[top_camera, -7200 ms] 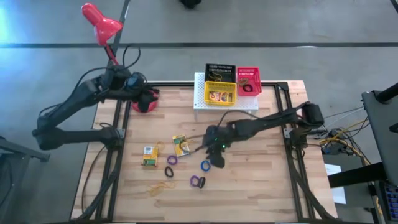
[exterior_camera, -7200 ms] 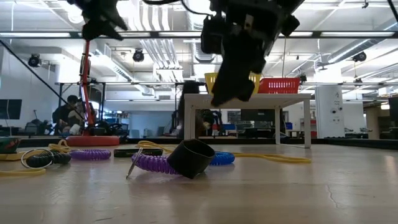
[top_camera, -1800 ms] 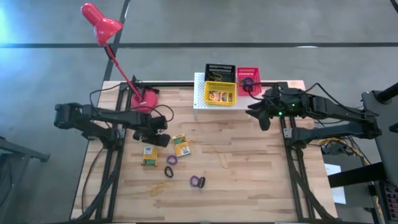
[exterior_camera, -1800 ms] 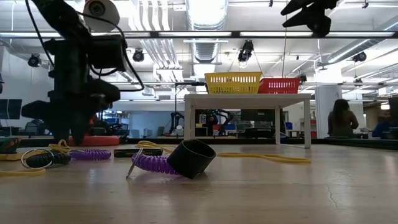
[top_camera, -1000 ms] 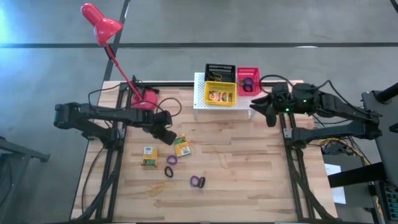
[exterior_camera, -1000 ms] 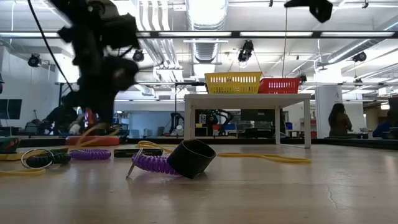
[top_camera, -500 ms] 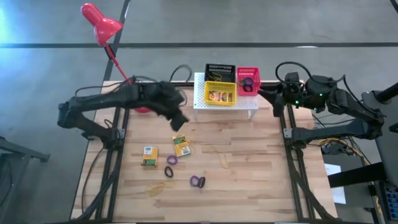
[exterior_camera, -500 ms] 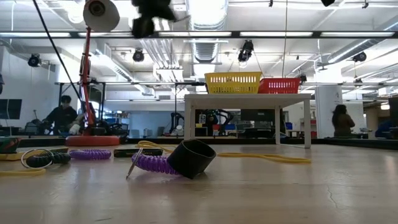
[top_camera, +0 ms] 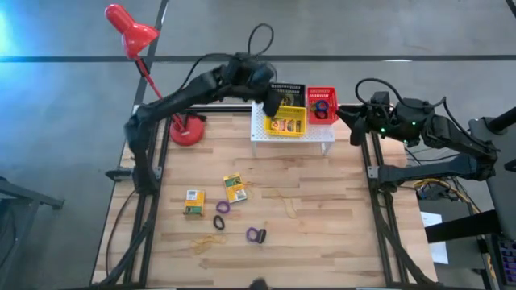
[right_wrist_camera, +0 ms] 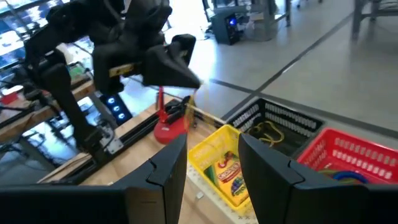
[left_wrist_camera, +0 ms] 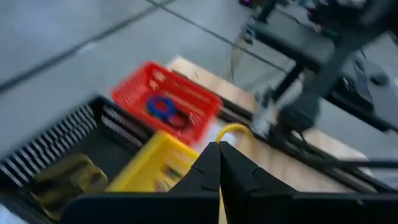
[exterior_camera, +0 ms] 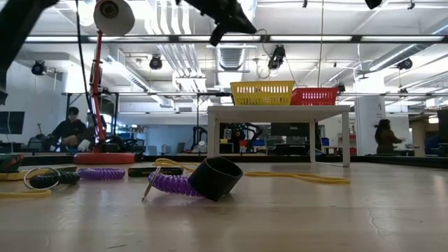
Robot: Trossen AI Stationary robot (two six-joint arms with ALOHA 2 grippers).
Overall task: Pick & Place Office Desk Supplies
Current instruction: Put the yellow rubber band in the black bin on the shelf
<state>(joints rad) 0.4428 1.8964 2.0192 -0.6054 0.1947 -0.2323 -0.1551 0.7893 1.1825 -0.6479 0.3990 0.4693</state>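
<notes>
Left gripper (top_camera: 272,105) now over yellow tray (top_camera: 286,122).

A lab: exposed ceiling ducts (exterior_camera: 224,52), workbenches (right_wrist_camera: 37,118), concrete floor (top_camera: 363,32).

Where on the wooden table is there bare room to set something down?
The wooden tabletop is bare on its right half, below the white perforated stand. Crowded: centre-left, around two yellow-green card boxes and the purple rings.
</notes>
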